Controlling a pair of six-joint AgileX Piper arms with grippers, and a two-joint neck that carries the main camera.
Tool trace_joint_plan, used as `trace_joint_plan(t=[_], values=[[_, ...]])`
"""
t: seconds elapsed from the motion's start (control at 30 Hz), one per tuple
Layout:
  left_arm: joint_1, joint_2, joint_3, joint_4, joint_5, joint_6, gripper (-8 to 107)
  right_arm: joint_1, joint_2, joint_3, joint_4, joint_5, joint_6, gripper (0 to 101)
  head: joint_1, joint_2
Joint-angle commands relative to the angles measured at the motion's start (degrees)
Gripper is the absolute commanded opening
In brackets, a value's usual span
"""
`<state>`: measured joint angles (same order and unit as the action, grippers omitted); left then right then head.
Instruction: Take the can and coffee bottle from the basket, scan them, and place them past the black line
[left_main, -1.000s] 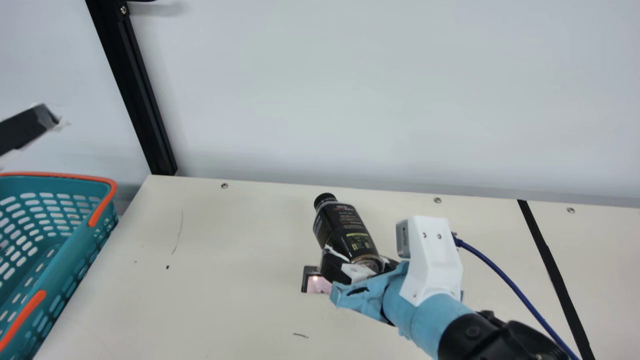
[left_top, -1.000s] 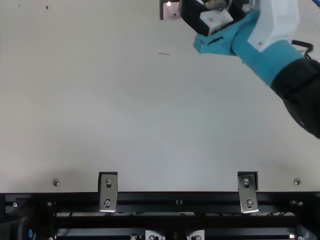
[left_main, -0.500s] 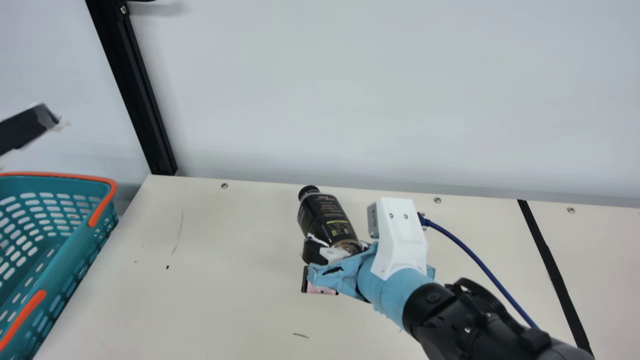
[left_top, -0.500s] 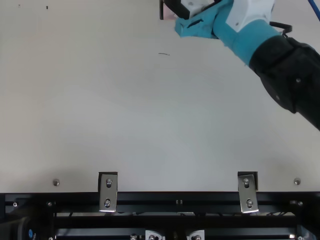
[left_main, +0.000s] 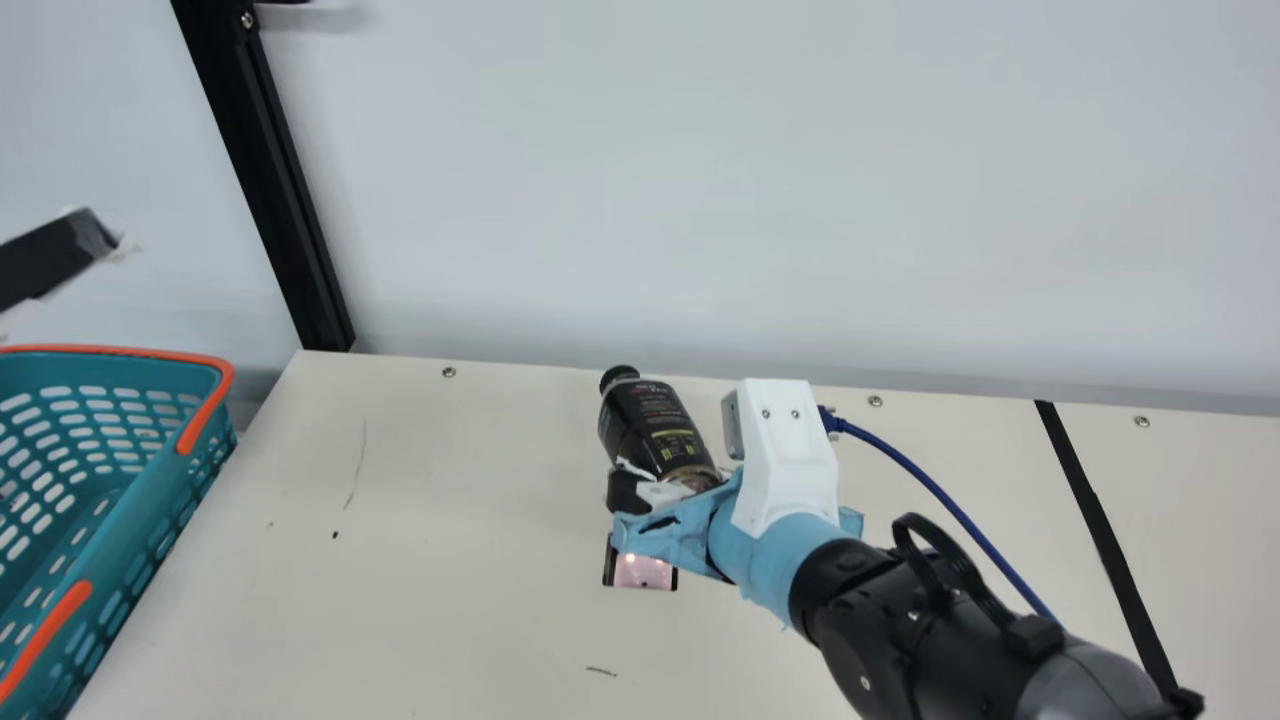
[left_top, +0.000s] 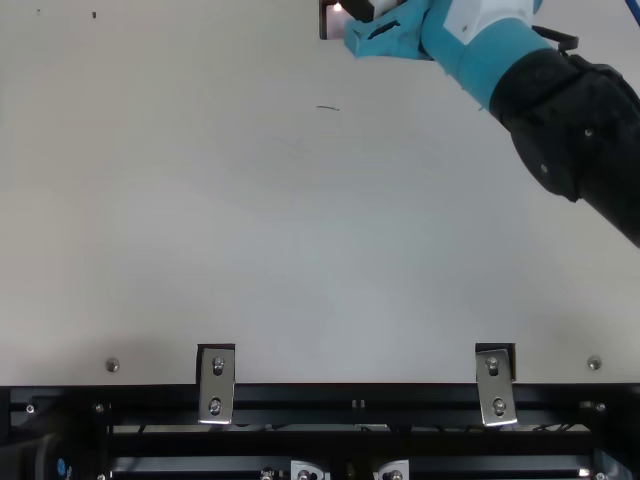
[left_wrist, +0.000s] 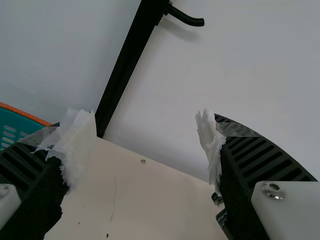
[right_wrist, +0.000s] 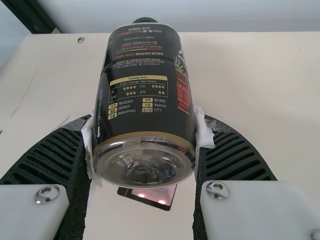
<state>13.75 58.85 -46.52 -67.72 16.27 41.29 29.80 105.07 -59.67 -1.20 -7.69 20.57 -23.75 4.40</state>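
Note:
In the main view my right gripper (left_main: 665, 490) is shut on the black coffee bottle (left_main: 655, 425), which leans with its cap toward the back left, just behind the scanner (left_main: 643, 571). The right wrist view has the coffee bottle (right_wrist: 145, 95) gripped near its base between both pads of my right gripper (right_wrist: 145, 150), the scanner (right_wrist: 150, 195) partly hidden below. My left gripper (left_main: 95, 240) is above the basket (left_main: 150, 480) at the main view's left; in the left wrist view, my left gripper (left_wrist: 145, 150) stands open, nothing between its fingers. The black line (left_main: 1110, 550) lies to the right.
A black upright post (left_main: 270, 180) rises behind the table's back left corner, against a pale wall. A blue cable (left_main: 940, 490) runs from the right wrist camera toward the right. Metal brackets (left_top: 217, 385) line the table's front edge in the top view.
My right gripper has moved left and toward the back with the coffee bottle, slowing in the last half second, and more of the scanner shows again. The left arm has kept still.

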Motion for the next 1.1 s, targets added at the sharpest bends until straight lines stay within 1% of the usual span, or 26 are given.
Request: trace_joint_plan(t=[0.0,0.27,0.37,0.5,0.63,0.77,0.93,1.07], values=[[0.0,0.0,0.0,0.0,0.0,0.0,90,-0.2,0.0,-0.1,1.5,-0.4,-2.8,0,-0.7,-0.4],[0.0,0.0,0.0,0.0,0.0,0.0,90,-2.1,-1.4,1.0,8.8,-1.3,-10.7,0,-0.7,-0.4],[0.0,0.0,0.0,0.0,0.0,0.0,90,-3.7,-2.2,2.2,12.0,-1.7,-13.9,0,-0.7,-0.4],[0.0,0.0,0.0,0.0,0.0,0.0,90,-6.3,-3.2,4.7,17.4,-3.2,-18.6,0,-0.5,-1.0],[0.0,0.0,0.0,0.0,0.0,0.0,90,-9.3,-4.0,8.0,23.9,-6.1,-24.9,0,0.2,-3.2],[0.0,0.0,0.0,0.0,0.0,0.0,90,-11.2,-4.9,11.6,31.9,-10.1,-32.0,0,1.1,-6.6],[0.0,0.0,0.0,0.0,0.0,0.0,90,-12.4,-6.4,15.2,41.3,-14.9,-39.5,0,2.3,-11.6],[0.0,0.0,0.0,0.0,0.0,0.0,90,-13.0,-7.9,17.3,47.2,-17.7,-44.0,0,3.0,-15.9]])
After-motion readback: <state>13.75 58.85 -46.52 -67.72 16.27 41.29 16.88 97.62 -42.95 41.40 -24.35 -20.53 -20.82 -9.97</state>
